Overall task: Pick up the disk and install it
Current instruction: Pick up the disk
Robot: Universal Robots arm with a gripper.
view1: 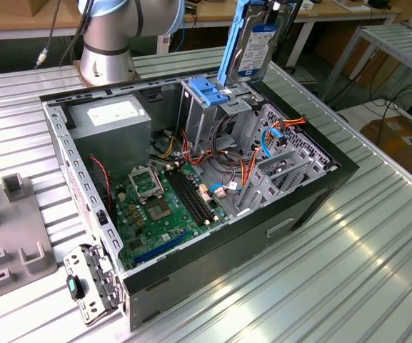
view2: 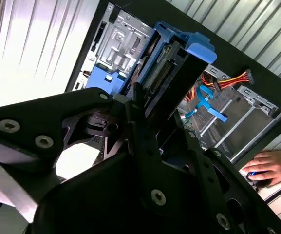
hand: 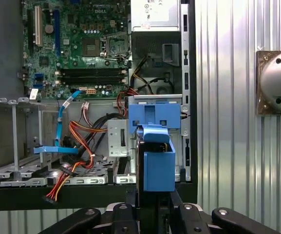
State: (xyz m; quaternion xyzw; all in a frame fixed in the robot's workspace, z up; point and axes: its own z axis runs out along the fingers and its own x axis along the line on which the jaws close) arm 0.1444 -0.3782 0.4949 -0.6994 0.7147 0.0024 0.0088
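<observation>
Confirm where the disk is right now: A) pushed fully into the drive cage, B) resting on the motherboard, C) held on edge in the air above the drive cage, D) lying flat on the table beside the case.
C: in the exterior view the disk stands on edge in the air above the drive cage, and the first wrist view shows the end effector clamped on it.
</observation>
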